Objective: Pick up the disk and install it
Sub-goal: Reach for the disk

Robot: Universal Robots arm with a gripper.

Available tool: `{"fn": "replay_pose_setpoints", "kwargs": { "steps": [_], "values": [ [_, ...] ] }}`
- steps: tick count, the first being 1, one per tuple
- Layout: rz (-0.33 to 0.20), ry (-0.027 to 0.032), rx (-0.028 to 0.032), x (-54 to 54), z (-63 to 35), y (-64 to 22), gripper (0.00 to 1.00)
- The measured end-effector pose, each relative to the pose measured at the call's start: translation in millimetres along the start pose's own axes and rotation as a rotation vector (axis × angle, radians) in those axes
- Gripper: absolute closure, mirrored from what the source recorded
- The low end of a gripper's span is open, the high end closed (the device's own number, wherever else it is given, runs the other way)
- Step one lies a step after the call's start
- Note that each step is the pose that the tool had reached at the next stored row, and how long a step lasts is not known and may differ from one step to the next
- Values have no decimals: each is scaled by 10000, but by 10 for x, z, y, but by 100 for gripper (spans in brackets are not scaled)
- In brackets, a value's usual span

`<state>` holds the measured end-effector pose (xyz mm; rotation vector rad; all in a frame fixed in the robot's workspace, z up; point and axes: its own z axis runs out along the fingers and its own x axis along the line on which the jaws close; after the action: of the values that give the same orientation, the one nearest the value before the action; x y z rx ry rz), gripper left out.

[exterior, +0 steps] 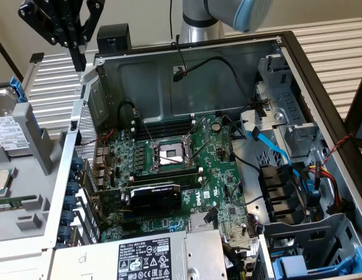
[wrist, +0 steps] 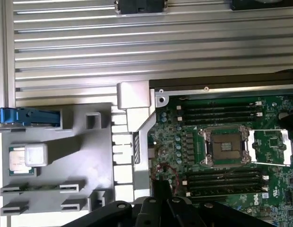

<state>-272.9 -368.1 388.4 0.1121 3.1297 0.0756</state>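
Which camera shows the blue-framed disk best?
The exterior view shows it best. The disk sits at the exterior view's left edge, showing its silver top, white label and blue frame, though the picture's edge cuts part of it off. The wrist view catches the disk edge-on, as a thin blue strip.

Beside the dull grey sheet-metal computer case (exterior: 169, 76) are a matt grey moulded-plastic tray (exterior: 26, 213) and the silver-metal disk in its smooth blue plastic frame (exterior: 4, 114).
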Motion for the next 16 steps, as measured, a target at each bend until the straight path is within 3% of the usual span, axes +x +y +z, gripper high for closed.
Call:
{"fn": "replay_pose_setpoints", "kwargs": {
  "steps": [16],
  "values": [
    [5, 93, 7, 732, 21, 12, 89]
  ]
}}
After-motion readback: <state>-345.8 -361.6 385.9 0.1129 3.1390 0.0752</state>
